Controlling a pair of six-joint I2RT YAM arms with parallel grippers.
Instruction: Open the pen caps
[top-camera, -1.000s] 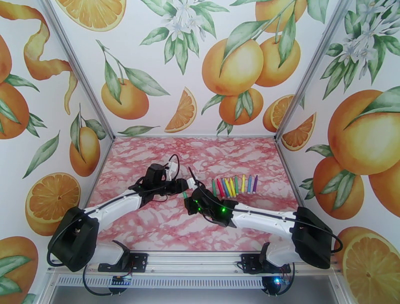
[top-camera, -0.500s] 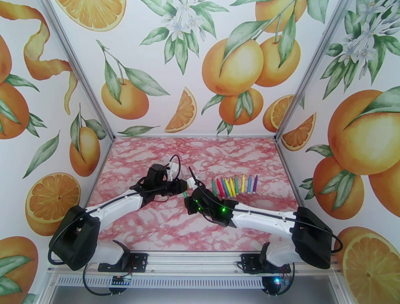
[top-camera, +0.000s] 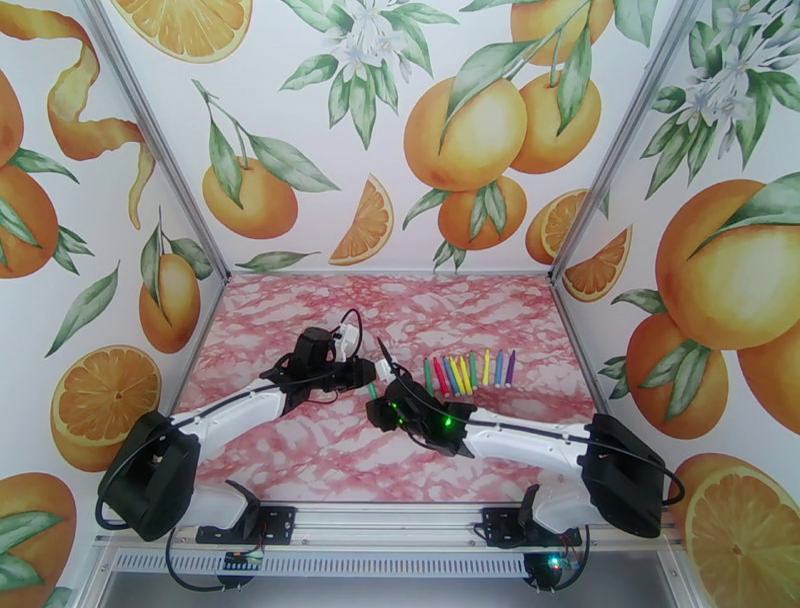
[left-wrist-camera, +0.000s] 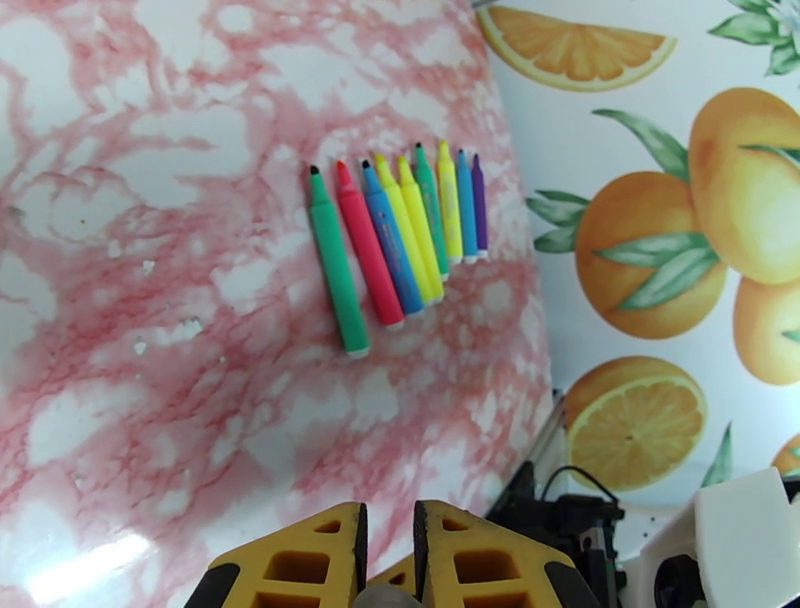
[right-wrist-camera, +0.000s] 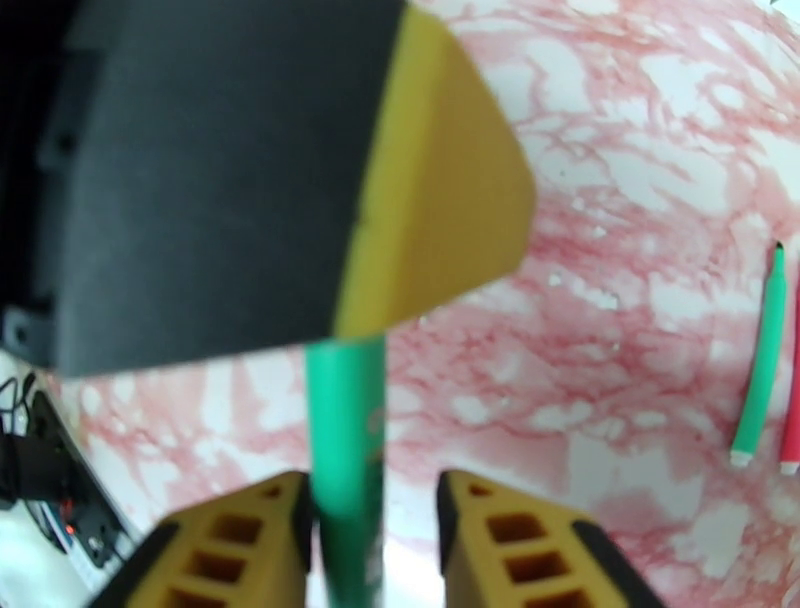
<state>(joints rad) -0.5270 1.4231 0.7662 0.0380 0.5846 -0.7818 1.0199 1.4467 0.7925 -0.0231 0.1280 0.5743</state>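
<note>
Pink-veined marble tabletop, walls printed with oranges and leaves, metal rail along the near edge.

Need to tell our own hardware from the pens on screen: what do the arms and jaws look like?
Both the left arm and right arm have white link shells with black joint housings. Black cables loop along them, and green lights glow near the right wrist. The jaws are yellow with square cut-outs, black on their backs.

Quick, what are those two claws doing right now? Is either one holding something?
The left gripper is closed, gripping one end of a green pen.
The right gripper is open, straddling the same pen without clamping it.
</note>
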